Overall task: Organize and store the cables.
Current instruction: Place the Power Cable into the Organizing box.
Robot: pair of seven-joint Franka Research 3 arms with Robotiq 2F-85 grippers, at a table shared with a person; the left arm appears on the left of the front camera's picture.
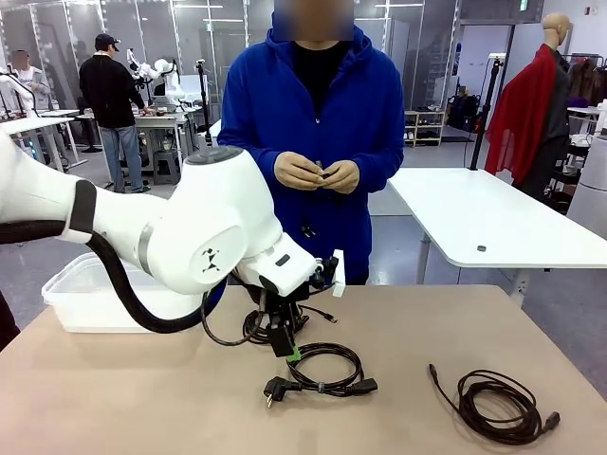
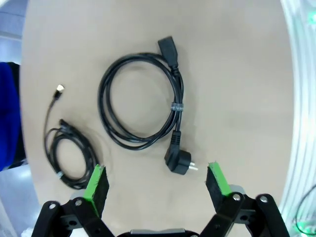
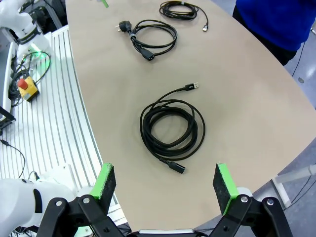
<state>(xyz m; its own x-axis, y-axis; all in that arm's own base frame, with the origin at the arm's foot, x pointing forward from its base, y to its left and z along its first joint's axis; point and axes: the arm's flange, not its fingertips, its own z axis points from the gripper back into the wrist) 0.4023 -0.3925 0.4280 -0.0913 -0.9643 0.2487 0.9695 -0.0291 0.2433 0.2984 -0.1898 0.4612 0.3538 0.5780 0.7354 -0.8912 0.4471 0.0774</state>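
Jaws on both arms stand wide apart, holding nothing. I find the power cable (image 2: 175,106) coiled at centre of the left wrist frame, flat on the table (image 2: 237,74), its plug just above the left gripper (image 2: 157,178). A thinner cable (image 2: 63,128) lies at lower left, apart from it. In the right wrist frame a third cable (image 3: 197,131) lies coiled at centre, above the right gripper (image 3: 165,181).

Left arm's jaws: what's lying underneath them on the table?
A coiled black power cable, its plug nearest the open jaws, and a thinner coiled cable beside it. From the front, the left arm covers part of the thinner coil.
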